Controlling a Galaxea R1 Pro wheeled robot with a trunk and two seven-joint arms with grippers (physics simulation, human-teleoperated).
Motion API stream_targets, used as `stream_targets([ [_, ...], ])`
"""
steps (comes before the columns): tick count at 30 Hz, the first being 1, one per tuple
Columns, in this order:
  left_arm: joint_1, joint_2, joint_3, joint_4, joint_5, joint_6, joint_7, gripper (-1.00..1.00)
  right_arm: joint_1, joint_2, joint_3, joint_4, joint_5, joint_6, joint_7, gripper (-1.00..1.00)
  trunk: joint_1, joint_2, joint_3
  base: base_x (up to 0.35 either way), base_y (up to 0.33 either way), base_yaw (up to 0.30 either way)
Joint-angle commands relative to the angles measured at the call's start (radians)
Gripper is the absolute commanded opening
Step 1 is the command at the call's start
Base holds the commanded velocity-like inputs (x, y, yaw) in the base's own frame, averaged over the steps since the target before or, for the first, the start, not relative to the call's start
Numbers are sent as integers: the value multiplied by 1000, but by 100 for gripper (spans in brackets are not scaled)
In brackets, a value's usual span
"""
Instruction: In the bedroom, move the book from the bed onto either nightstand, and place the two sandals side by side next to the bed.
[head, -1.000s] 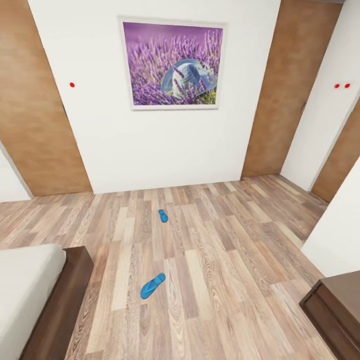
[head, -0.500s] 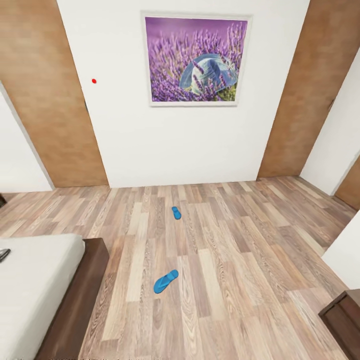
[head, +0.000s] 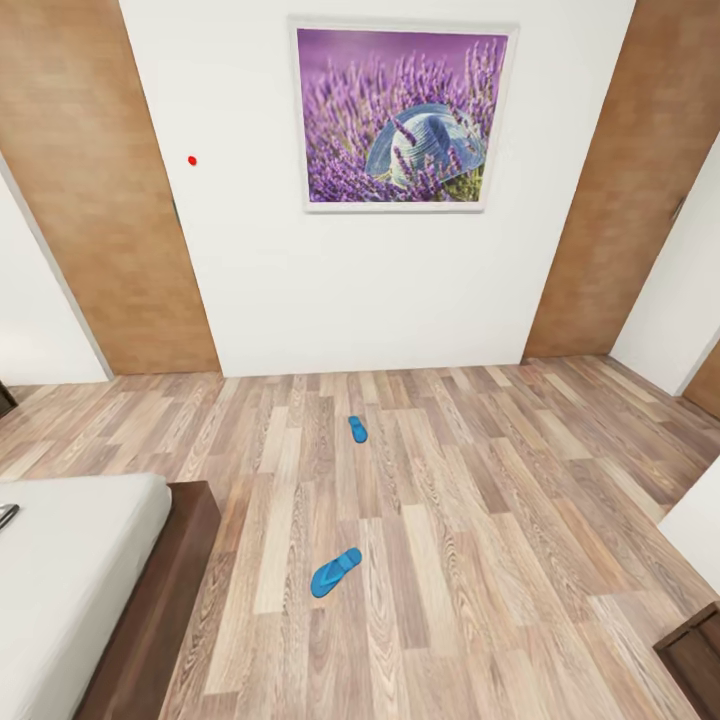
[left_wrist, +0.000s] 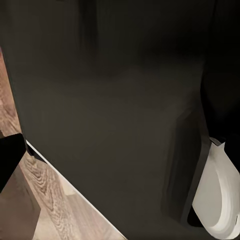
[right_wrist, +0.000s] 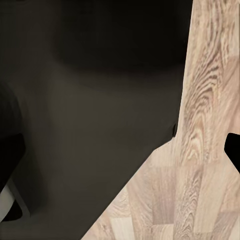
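Centrally, two bright blue sandals: near sandal (head: 335, 572) lower centre, far sandal (head: 358, 429) mid-frame, well apart on floor (head: 480, 520). Bed (head: 70, 570) lower left. Gripper states cannot be told.

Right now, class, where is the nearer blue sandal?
In the head view, the nearer sandal lies on the wooden floor, just right of the bed corner, with the other sandal farther toward the wall.

In the left wrist view a broad, smooth, matt black body panel (left_wrist: 120, 110) shows, with a straight pale lower edge. Beside it sits a rounded glossy white shell (left_wrist: 220, 200) with a dark seam under it. In the right wrist view a similar flat black panel (right_wrist: 85, 110) shows, with a sliver of white casing (right_wrist: 6, 207) at its corner.
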Motion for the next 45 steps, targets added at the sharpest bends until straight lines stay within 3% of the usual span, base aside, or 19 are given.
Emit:
stream_targets([
  [1, 1, 0, 0, -2, -1, -3, -1, 100, 1, 0, -2, -1, -1, -3, 2, 100, 1, 0, 0, 267, 30, 4],
  [24, 1, 0, 0, -2, -1, -9, -1, 100, 1, 0, -4, -1, -2, -5, 2, 100, 1, 0, -1, 309, 105, 1],
  [45, 1, 0, 0, -19, -1, -9, -1, 100, 1, 0, -4, -1, -3, -6, 2, 100, 1, 0, -1, 191, 68, -1],
])
